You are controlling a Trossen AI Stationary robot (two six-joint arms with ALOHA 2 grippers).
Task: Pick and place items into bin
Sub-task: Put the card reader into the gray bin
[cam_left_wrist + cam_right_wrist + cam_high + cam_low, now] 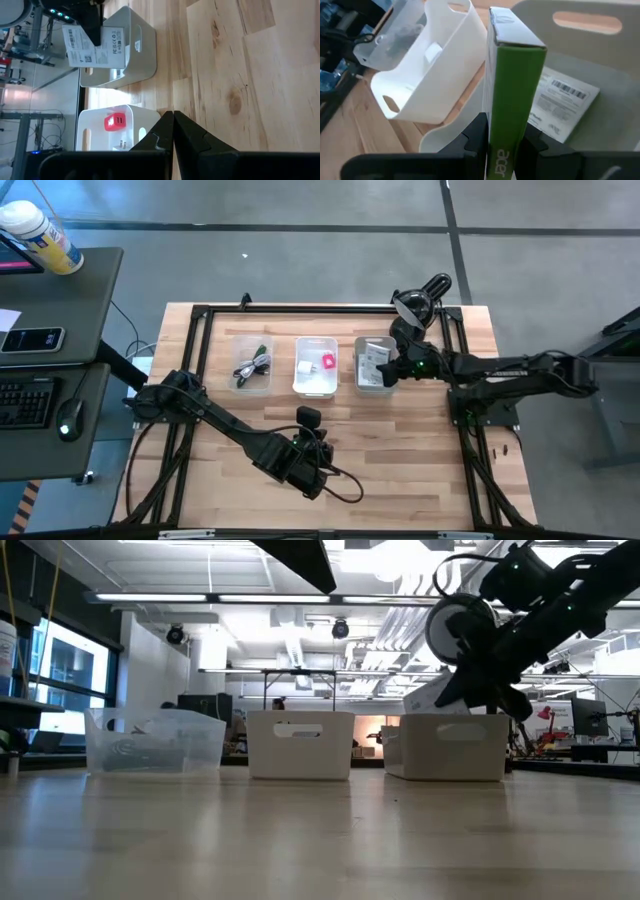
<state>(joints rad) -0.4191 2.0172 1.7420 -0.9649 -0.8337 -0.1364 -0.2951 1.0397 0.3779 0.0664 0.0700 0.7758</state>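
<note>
Three bins stand in a row on the table: a clear bin (252, 363) with a grey-white cable (250, 368), a white bin (316, 366) with a tiny pink piece (328, 362) and a small white cube (305, 367), and a grey bin (375, 365). My right gripper (502, 131) is over the grey bin (580, 55), shut on a flat white printed packet (95, 47) with a green side. Another printed card (560, 107) lies in that bin. My left gripper (173, 117) hovers shut with nothing in it, near the table's middle and in front of the white bin (107, 132). My right gripper pinches the packet between its two fingers (475, 132), one on each broad face, with the narrow green side (512, 105) turned toward the wrist. The fingers come slanting down from the table's right side. The packet stands on edge, lifted clear, over the grey bin's opening.
Bare wooden table (400, 460) lies on the near side of the bins. A black frame (300, 308) runs round the table's edges. A desk with a keyboard (25, 395) and mouse stands off the table to the left.
</note>
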